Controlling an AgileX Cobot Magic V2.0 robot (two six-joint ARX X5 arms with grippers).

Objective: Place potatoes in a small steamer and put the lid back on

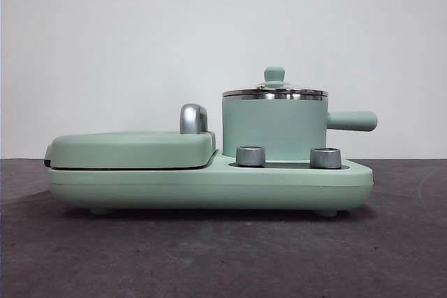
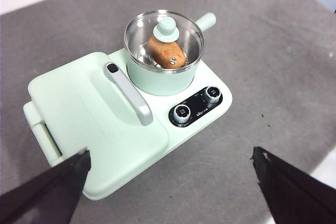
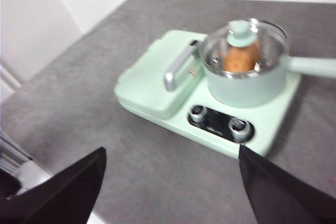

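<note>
The small mint-green steamer [image 1: 274,125] stands on the right half of the cooker base, its side handle [image 1: 353,121] pointing right. The glass lid [image 1: 274,91] with its mint knob sits on the steamer's rim. Through the lid in the left wrist view [image 2: 164,34] and the right wrist view [image 3: 244,40], the brown-orange potato [image 2: 167,52] [image 3: 240,59] lies inside the pot. My left gripper [image 2: 170,182] is open and empty, well above and away from the cooker. My right gripper [image 3: 170,182] is open and empty, also high and away. Neither gripper shows in the front view.
The flat mint-green grill plate [image 1: 133,148] with a chrome handle [image 1: 193,118] covers the left half of the cooker base [image 1: 209,186]. Two steel dials [image 1: 250,155] [image 1: 325,158] sit in front of the steamer. The cooker stands on a dark grey table [image 1: 223,256].
</note>
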